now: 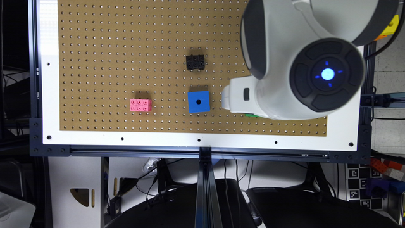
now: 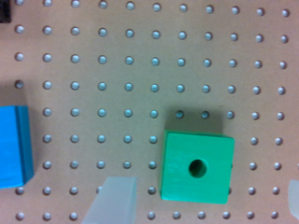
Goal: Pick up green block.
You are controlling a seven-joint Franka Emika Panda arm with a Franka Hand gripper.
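Note:
The green block (image 2: pixel 197 167), a bright green cube with a round dark hole in its top face, rests flat on the brown pegboard (image 2: pixel 140 70). My gripper (image 2: pixel 205 186) hangs above it and is open, with one pale finger (image 2: pixel 112 200) on one side of the cube and the other at the frame's edge on the far side. Neither finger touches the block. In the exterior view only a green sliver of the block (image 1: pixel 253 115) peeks out under the arm, just beside the white gripper (image 1: pixel 233 98).
A blue cube (image 1: pixel 198 102) with a hole sits just to the exterior view's left of the gripper, and its edge (image 2: pixel 14 147) also appears in the wrist view. A black block (image 1: pixel 195 62) lies farther back, a pink block (image 1: pixel 140 105) farther left. The white board frame (image 1: pixel 202 139) borders the pegboard.

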